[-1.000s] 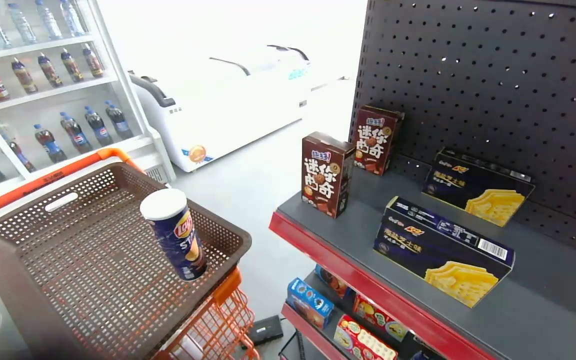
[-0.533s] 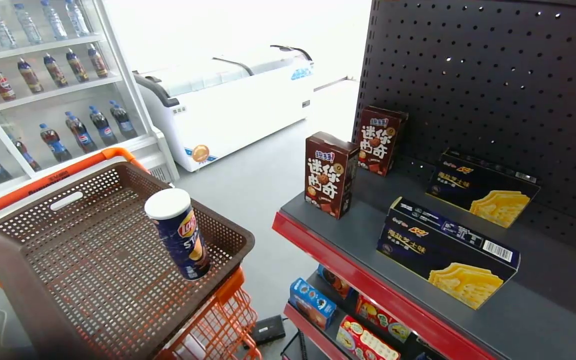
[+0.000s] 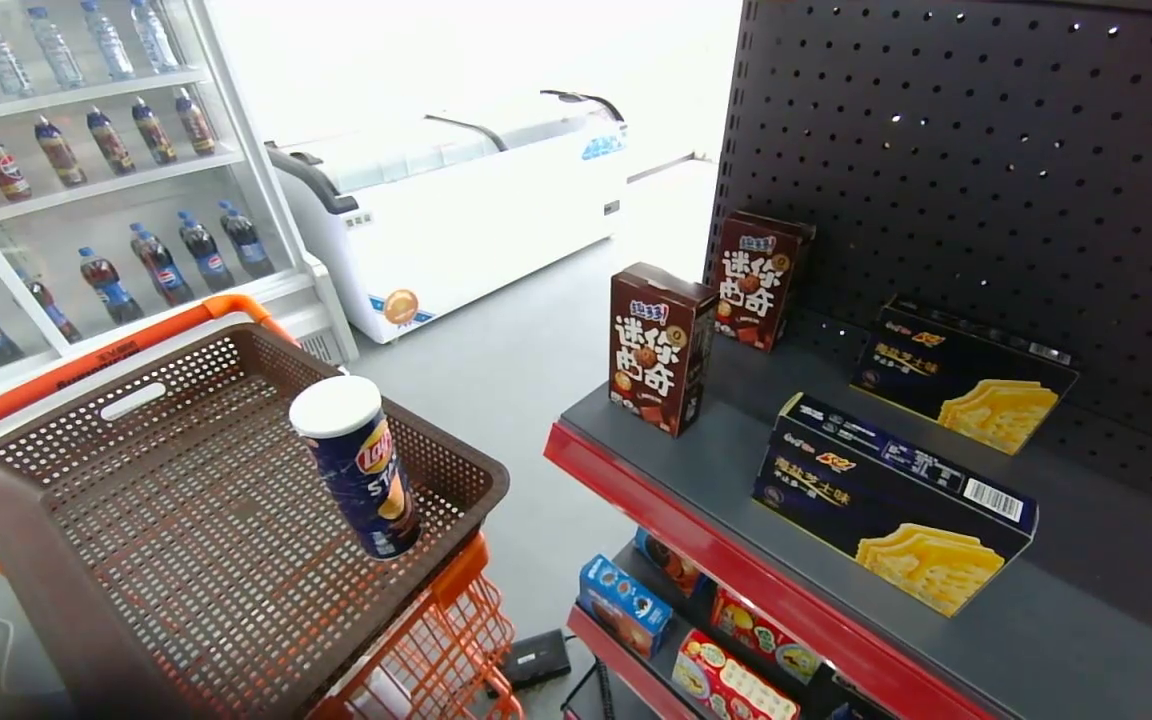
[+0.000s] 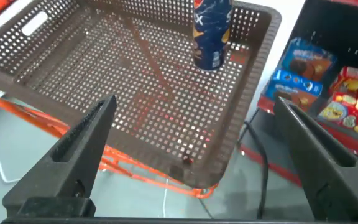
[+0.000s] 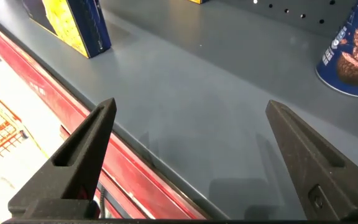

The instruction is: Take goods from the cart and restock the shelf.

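Note:
A dark blue chip can (image 3: 356, 466) with a white lid stands upright in the brown perforated basket (image 3: 136, 560) on the orange cart (image 3: 436, 650); the left wrist view shows the chip can (image 4: 211, 32) at the basket's far side. My left gripper (image 4: 194, 134) hangs open short of the basket and the can, with nothing between its fingers. My right gripper (image 5: 191, 140) is open over a bare stretch of the grey shelf (image 5: 216, 106). On the shelf (image 3: 726, 450) stand two brown boxes (image 3: 658, 348) and two dark blue cracker boxes (image 3: 891, 500).
A red strip edges the shelf front (image 3: 736, 590), with snack boxes (image 3: 626, 605) on the lower shelf. A blue cup-shaped pack (image 5: 352, 53) stands at the shelf's back by the pegboard (image 3: 986, 160). A drinks cooler (image 3: 86, 170) and a white chest freezer (image 3: 456, 200) stand behind the cart.
The head view shifted slightly a second ago, so the whole scene slid a little right; it has held still since. The can, boxes and cart have not moved.

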